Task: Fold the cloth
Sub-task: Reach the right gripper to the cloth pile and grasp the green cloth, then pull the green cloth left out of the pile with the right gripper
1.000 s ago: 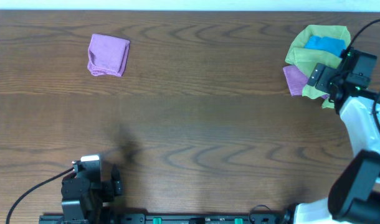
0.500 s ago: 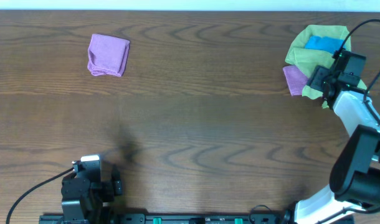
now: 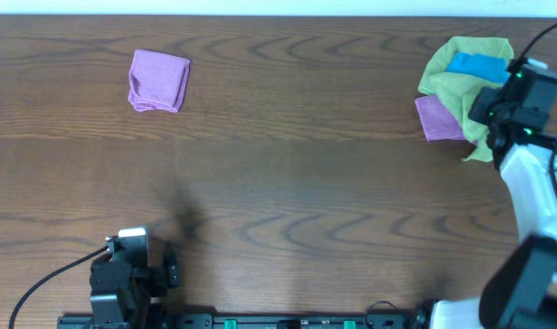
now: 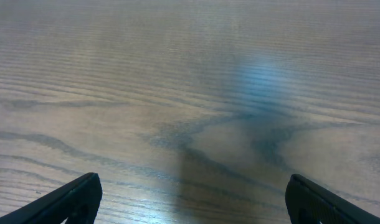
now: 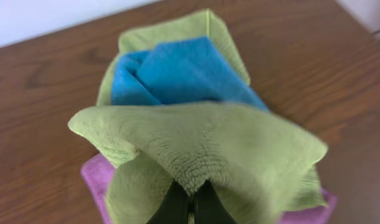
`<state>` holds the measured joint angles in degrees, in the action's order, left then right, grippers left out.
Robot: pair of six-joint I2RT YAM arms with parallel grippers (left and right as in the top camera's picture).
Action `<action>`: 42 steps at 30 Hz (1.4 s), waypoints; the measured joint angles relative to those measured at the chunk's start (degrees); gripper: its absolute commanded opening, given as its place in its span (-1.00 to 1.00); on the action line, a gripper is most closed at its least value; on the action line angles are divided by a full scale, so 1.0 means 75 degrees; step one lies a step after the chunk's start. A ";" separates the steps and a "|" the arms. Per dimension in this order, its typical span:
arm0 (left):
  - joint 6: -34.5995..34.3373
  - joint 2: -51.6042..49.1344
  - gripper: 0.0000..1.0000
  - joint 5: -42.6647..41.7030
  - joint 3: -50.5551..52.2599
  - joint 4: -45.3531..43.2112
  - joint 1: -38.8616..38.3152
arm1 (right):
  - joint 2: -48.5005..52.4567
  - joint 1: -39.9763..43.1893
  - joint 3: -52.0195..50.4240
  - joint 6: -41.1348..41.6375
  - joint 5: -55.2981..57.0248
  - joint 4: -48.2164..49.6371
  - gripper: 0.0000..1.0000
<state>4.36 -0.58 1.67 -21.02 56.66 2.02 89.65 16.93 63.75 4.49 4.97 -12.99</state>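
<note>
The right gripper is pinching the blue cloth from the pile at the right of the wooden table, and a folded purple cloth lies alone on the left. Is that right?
Not quite. The right gripper is shut on the lime-green microfibre cloth, not the blue cloth behind it; the right wrist view shows this. The folded purple cloth does lie alone on the left.

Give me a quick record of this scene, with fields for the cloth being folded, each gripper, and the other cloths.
cloth: lime-green, bunched, draped over the pile at the table's right end
right gripper: shut on the cloth
left gripper: open, over bare table
pile: blue cloth on a second green cloth, purple cloth at the bottom
apart: folded purple cloth, at the left end
</note>
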 measured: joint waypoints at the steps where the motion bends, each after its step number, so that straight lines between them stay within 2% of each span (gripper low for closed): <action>1: 0.0000 0.0000 0.90 0.0000 0.0000 0.0000 0.0000 | -0.0195 -0.0052 0.0006 -0.0073 0.0000 -0.0195 -0.97; 8: 0.0000 0.0000 0.90 0.0000 0.0000 0.0000 0.0000 | -0.1262 -0.0912 0.0009 -0.0431 -0.0035 -0.1512 -0.97; 17: 0.0000 0.0003 0.90 0.0000 0.0000 0.0000 0.0000 | -0.1658 -0.2984 0.0009 -0.0484 -0.0423 -0.2180 -0.97; 25: 0.0000 0.0003 0.90 0.0000 0.0000 0.0000 0.0000 | -0.1658 -0.5400 0.0009 0.0000 -0.0924 -0.1842 -0.97; 32: 0.0000 0.0003 0.91 0.0000 0.0000 0.0000 0.0000 | -0.1661 -0.7239 0.0009 0.0874 -0.1408 -0.0659 -0.97; 38: 0.0000 0.0000 0.90 0.0000 0.0000 0.0000 0.0000 | -0.1658 -0.7874 0.0009 0.1469 -0.1705 -0.0408 -0.97; 42: 0.0000 0.0000 0.90 0.0000 0.0000 0.0000 0.0000 | -0.1448 -0.7644 0.0044 0.1635 -0.1699 -0.0912 -0.97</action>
<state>4.36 -0.58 1.67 -21.02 56.66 2.02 78.78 -40.40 64.07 16.75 -7.77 -19.84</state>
